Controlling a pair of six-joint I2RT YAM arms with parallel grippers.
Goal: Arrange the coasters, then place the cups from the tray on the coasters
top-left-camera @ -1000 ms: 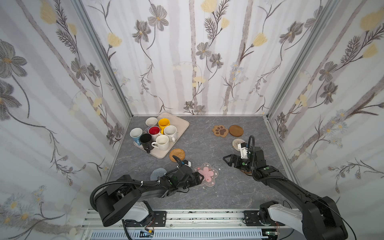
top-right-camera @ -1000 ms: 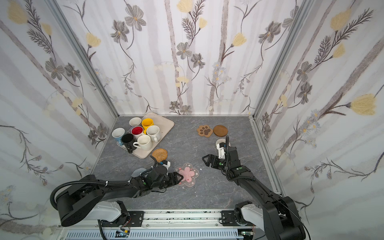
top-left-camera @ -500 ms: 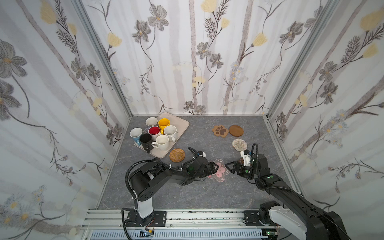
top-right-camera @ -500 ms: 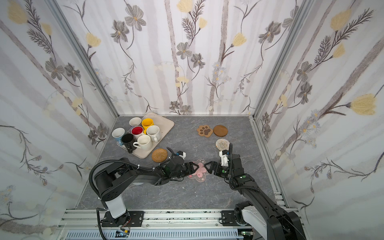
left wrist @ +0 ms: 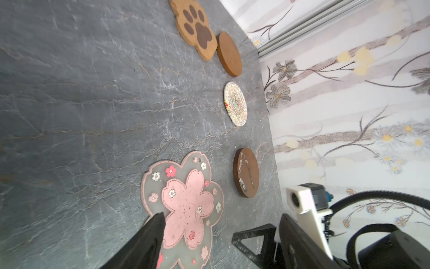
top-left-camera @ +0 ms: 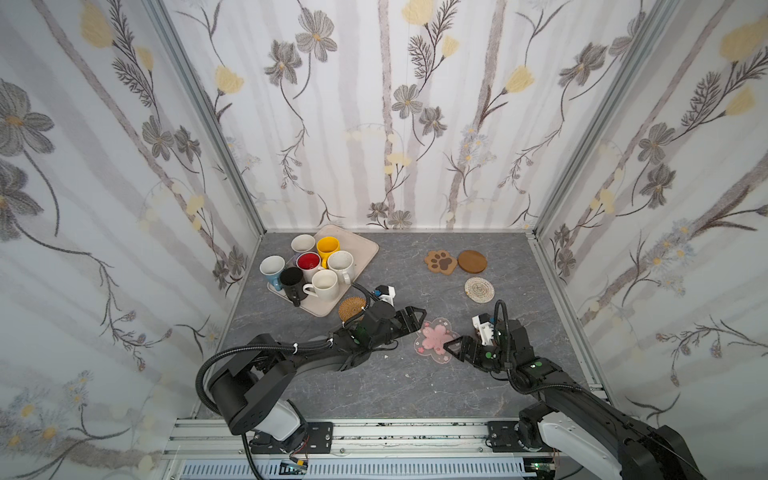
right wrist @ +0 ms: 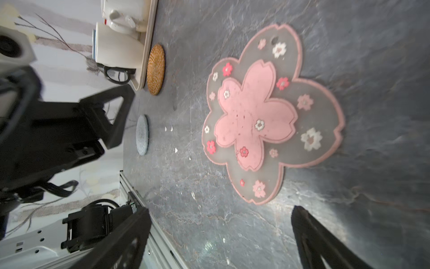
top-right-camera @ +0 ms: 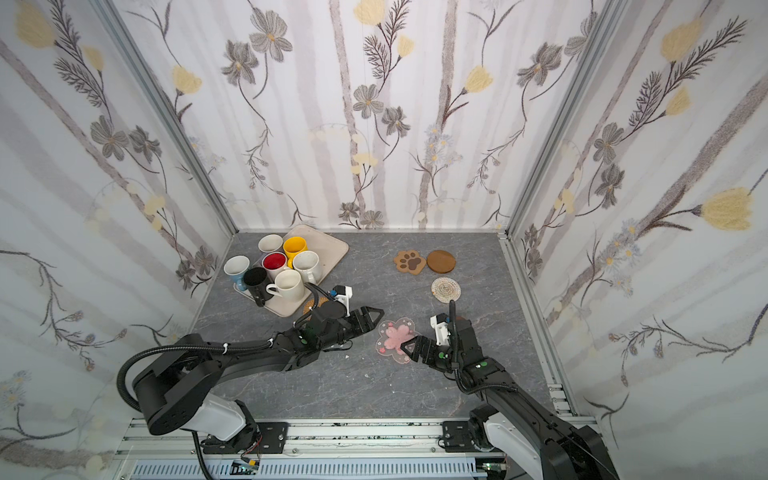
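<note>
We judge coaster arranging in hand: the pink coaster point(top-left-camera: 435, 340) lies flat on the bench point(top-left-camera: 374, 386) between the left end effector point(top-left-camera: 417, 322) and the right end effector point(top-left-camera: 451, 352), both spread and empty, so the next move calls for a pinch on its thin rim.

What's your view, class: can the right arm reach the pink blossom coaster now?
Probably yes. The open right gripper hangs right beside the pink blossom coaster, which lies flat and bare; the left gripper at its opposite edge leaves this side free.
</note>
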